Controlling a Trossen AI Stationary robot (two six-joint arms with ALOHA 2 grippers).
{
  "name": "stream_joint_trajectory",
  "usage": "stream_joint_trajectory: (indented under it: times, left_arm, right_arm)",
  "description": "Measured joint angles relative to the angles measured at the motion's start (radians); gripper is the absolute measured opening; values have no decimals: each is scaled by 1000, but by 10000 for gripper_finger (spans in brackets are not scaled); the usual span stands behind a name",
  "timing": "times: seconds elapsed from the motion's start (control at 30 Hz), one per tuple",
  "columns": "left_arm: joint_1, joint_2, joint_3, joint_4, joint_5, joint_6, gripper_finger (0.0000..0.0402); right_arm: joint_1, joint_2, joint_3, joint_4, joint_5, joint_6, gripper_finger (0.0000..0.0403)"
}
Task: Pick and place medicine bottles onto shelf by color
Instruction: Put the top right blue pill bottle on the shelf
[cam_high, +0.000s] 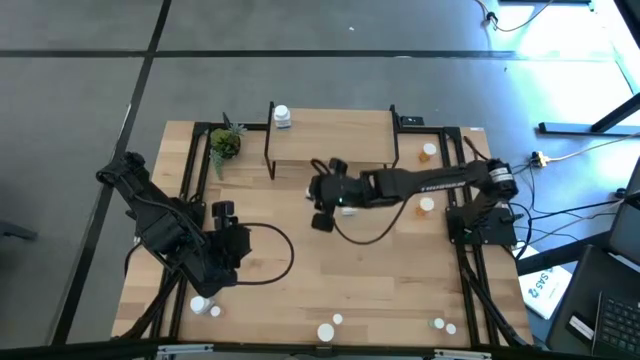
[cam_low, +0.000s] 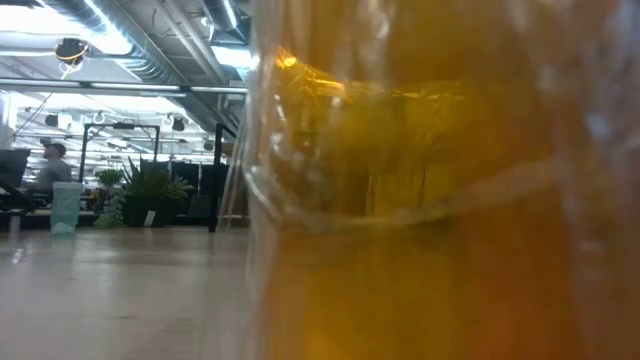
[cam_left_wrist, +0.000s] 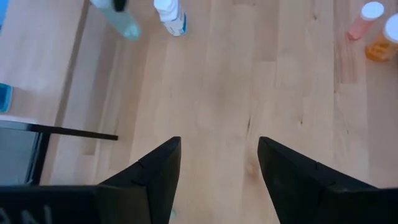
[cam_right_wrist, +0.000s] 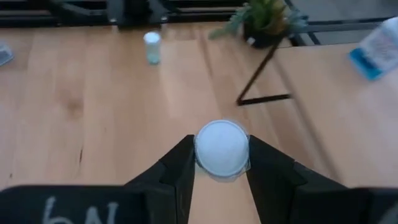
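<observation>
The right gripper (cam_right_wrist: 217, 163) is clamped on a white-capped bottle (cam_right_wrist: 221, 148) near the table's centre, just below the shelf (cam_high: 330, 135) at 12 o'clock. The left gripper (cam_left_wrist: 219, 165) hovers at 8 o'clock, fingers apart over bare wood.

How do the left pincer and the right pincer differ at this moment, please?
The left pincer is open and empty over bare wood; the right pincer is shut on a white-capped bottle. The left pincer hangs over the table's near left part, while the right pincer reaches to mid-table, just in front of the shelf. Both have dark fingers.
</observation>
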Motion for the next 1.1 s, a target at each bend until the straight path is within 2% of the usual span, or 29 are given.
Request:
stream_joint_trajectory:
  times: [0.13,0.23,0.37,0.5,0.6,0.77,1.1]
  left_arm:
    - [0,0,0,0,-8,0,207]
    - [1,0,0,0,-59,1,207]
    - [1,0,0,4,-163,-9,207]
    - [1,0,0,3,-236,-24,207]
    - [1,0,0,3,-240,-24,207]
    - [4,0,0,3,-240,-24,207]
    - [60,0,0,-47,-236,-40,207]
  right_arm:
    - [-45,2,122,-106,-1,0,129]
    - [-81,2,182,-153,-1,0,129]
    - [-126,3,218,-165,-6,1,129]
    - [-198,6,224,-160,-77,-1,129]
    - [-264,6,224,-155,-134,-2,129]
    - [-347,28,225,-133,-142,-2,129]
    - [-445,106,247,-27,-224,-29,129]
